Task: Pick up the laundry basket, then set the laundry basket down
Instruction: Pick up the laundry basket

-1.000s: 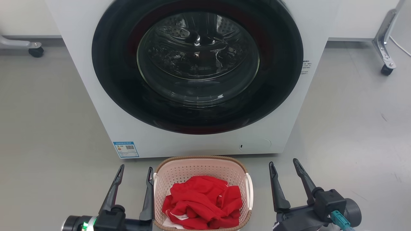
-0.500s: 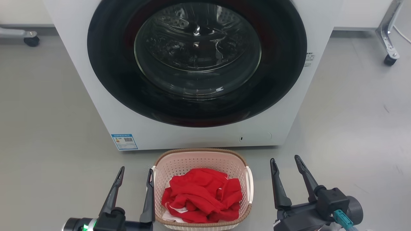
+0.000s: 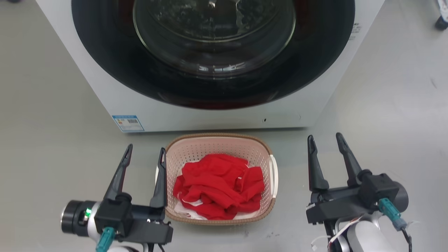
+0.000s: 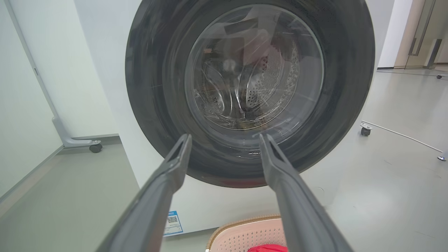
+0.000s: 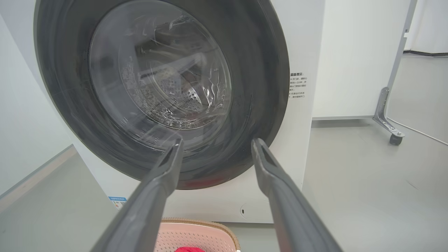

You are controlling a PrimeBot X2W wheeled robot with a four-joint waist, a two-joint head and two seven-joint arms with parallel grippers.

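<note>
our left gripper (image 3: 145, 150) fingers spread, empty | laundry basket (image 3: 217, 139) on the floor just right of its inner finger, red cloth (image 3: 218, 185) inside, washing machine (image 3: 210, 119) beyond | our right gripper (image 3: 324, 137) fingers spread, empty, basket apart to its left

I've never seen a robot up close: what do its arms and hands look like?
Each hand, the left gripper and the right gripper, has two long, dark, tapering fingers on a blocky black base. A teal plug with a black cable sits on the right one; the left wrist carries a small green light. The right forearm is glossy white.
</note>
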